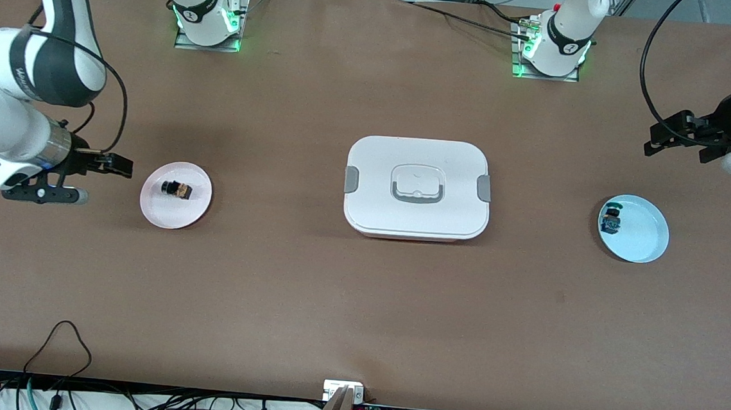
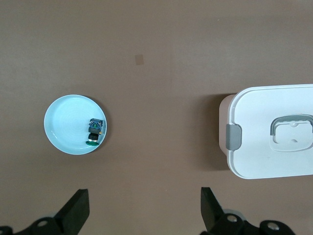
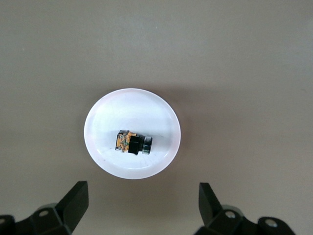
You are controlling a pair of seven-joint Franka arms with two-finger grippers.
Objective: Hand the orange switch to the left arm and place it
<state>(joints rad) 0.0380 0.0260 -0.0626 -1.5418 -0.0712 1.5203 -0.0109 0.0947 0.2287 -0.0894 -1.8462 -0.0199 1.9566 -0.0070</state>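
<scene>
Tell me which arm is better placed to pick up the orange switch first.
Right. Its open pincer hangs beside the pink plate holding the orange switch; the left pincer, also open, is past the box near the blue plate.

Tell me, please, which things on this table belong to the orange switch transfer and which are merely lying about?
Belong to the job:
- orange switch, lying on the pink plate
- box, mid-table, to be avoided
- right gripper, open, beside the pink plate
- left gripper, open, above the table near the blue plate

Lying about:
- blue switch, on the blue plate
</scene>
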